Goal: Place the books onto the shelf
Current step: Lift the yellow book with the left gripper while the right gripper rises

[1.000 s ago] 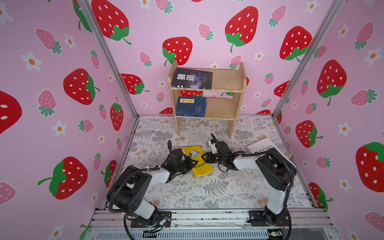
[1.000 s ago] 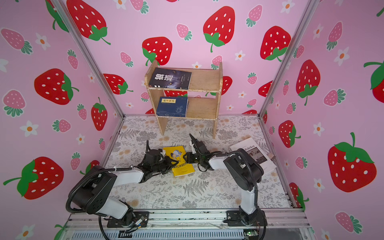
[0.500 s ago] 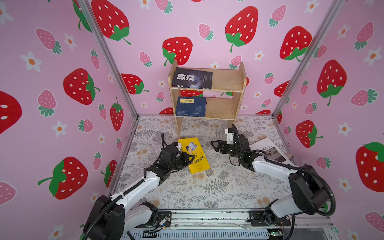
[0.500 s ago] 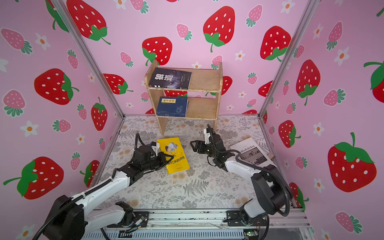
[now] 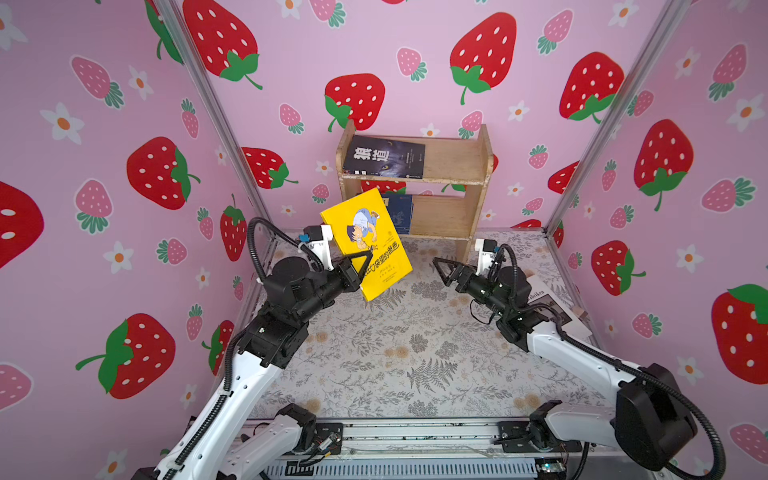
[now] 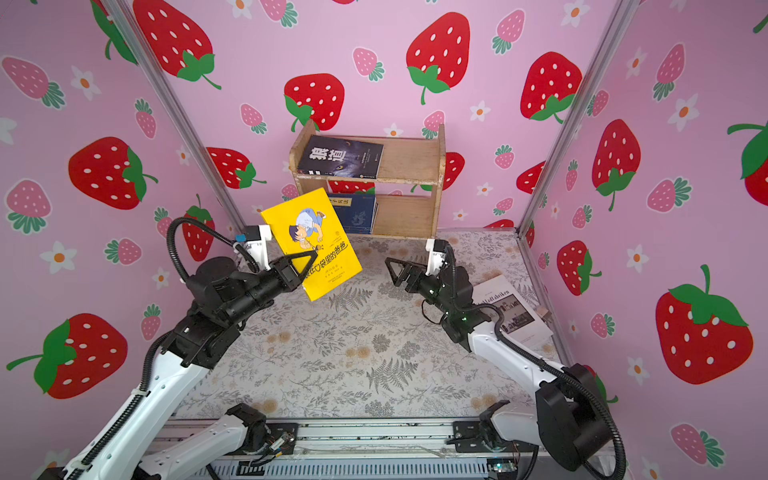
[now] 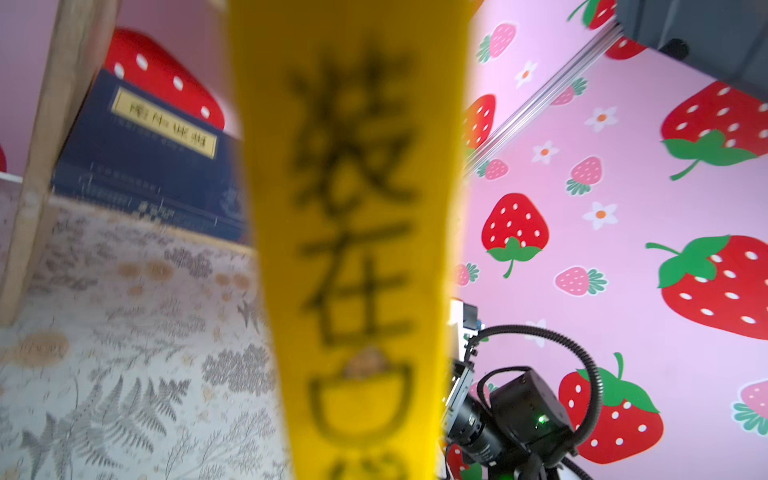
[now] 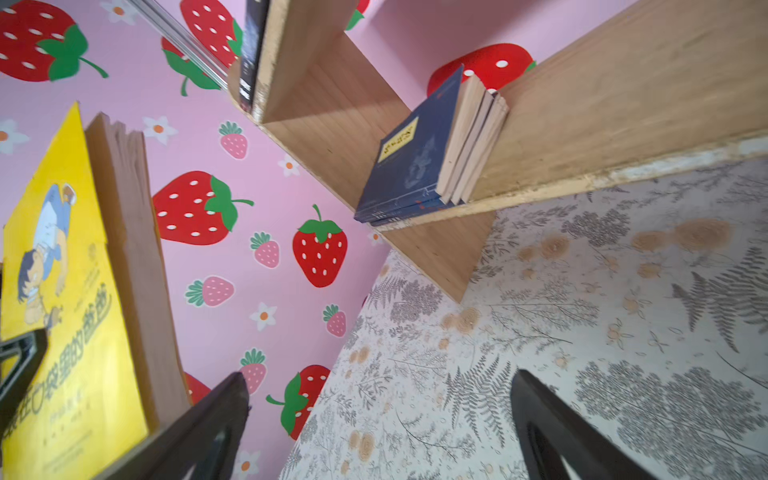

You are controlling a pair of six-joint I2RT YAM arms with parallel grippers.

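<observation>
The yellow book (image 5: 353,216) is up in the air, tilted, over the back left of the tabletop (image 5: 395,357) and just in front of the shelf (image 5: 446,160). Its glossy cover shows a cartoon boy in blue and a line of black characters. The right wrist view shows a thick block of brownish pages. The left fingers (image 5: 349,268) pinch it, with one black triangular finger lying across the front cover near the title.

The right fingers (image 8: 208,419) are spread wide, hold nothing, and hover high over the tabletop, well apart from the yellow book.

The shelf is light wood with two tiers, flat side panels and rough, pale front edges. It stands against the back wall. A black book (image 5: 384,158) with white characters lies flat on the left of the top tier. A stack of thin navy books (image 5: 401,212) with a yellow label lies on the left of the lower tier, partly hidden behind the yellow book in both top views. A white book (image 6: 511,307) lies flat by the right wall, partly under the right arm.

The tabletop is covered in a pale cloth printed with grey ferns and tan flowers. The pink walls (image 5: 415,41) carry red strawberries and white flowers, with metal posts in the corners.
</observation>
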